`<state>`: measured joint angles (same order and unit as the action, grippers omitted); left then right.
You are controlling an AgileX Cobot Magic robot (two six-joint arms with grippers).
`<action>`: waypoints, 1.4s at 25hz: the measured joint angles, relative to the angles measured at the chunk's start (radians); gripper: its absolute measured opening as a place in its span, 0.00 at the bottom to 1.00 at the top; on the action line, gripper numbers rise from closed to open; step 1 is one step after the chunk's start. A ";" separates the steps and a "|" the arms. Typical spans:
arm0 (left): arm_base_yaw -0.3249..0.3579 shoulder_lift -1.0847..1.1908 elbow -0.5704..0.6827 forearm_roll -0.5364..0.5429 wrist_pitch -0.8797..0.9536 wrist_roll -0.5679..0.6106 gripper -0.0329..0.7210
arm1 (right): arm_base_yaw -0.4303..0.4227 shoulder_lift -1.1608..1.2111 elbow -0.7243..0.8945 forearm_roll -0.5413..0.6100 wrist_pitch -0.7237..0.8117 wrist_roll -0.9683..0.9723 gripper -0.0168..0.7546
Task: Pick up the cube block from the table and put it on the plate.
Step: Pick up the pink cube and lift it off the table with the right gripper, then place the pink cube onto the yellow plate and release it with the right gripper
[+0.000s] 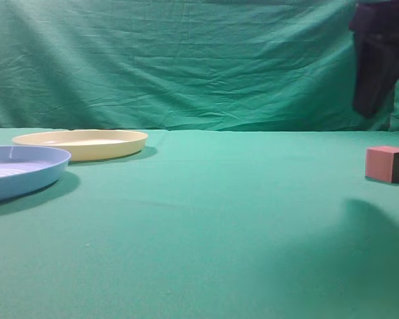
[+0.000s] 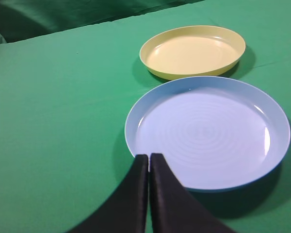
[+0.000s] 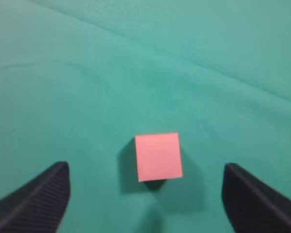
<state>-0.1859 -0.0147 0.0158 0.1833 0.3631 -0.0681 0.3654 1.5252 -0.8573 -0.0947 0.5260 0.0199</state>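
- One small reddish-brown cube block point(image 3: 158, 157) sits alone on the green table point(image 1: 206, 219), at the far right of the exterior view and well apart from both plates.
- My right gripper point(image 3: 145, 204) hangs above the block with its fingers spread wide and holding nothing; in the right wrist view the block lies between the two dark fingertips point(image 3: 43, 194), roughly centred, which I judge is the line-up for a straight descent and grasp.
- From the exterior view, that gripper shows only as a dark shape high at the upper right, clear of the block, so the pick is not yet made.
- At the far left lies the pale yellow plate point(image 1: 86, 143), the target, shallow and bare.
- Just in front of it sits a light blue plate point(image 1: 26, 169), ribbed inside and also bare.
- My left gripper point(image 2: 149, 158) rests with its jaws pressed together, holding nothing, its tips over the near rim of the blue plate, parked away from the block.
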 joint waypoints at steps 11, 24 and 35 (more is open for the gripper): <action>0.000 0.000 0.000 0.000 0.000 0.000 0.04 | 0.000 0.209 -0.059 0.000 -0.048 0.017 0.78; 0.000 0.000 0.000 0.000 0.000 0.000 0.04 | 0.035 0.248 -0.275 0.000 0.039 0.005 0.32; 0.000 0.000 0.000 0.000 0.000 0.000 0.04 | 0.328 0.609 -0.965 0.071 0.068 -0.121 0.32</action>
<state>-0.1859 -0.0147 0.0158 0.1833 0.3631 -0.0681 0.6931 2.1340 -1.8227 -0.0240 0.5940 -0.1013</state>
